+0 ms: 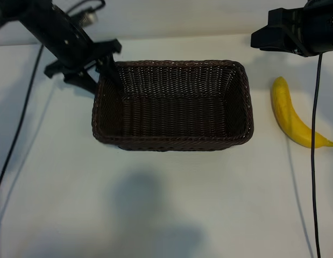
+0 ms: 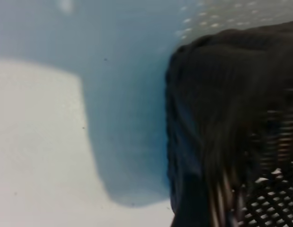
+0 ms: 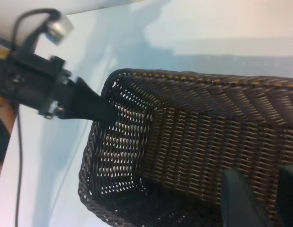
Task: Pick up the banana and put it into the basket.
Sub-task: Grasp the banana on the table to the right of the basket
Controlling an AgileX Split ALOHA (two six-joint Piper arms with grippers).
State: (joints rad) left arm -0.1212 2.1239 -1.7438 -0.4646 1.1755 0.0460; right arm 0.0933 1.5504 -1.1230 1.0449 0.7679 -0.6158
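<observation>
The dark brown woven basket (image 1: pixel 171 141) stands empty in the middle of the white table. To its right, apart from it, the yellow banana (image 1: pixel 290 115) lies on the table. My left gripper (image 1: pixel 106 85) is at the basket's rear left corner, open, one finger inside the wall and one outside. In the left wrist view the basket's outer wall (image 2: pixel 231 118) is very close. My right gripper (image 3: pixel 262 172) hangs open to the right of the basket (image 3: pixel 193 132) with nothing between its fingers. The exterior view places its arm (image 1: pixel 295 29) at the back right, behind the banana.
A black cable (image 1: pixel 315 134) hangs down the right side and crosses the banana's tip. Another cable (image 1: pixel 21 123) runs along the table's left side. The right wrist view shows the left gripper (image 3: pixel 84 106) at the basket's corner.
</observation>
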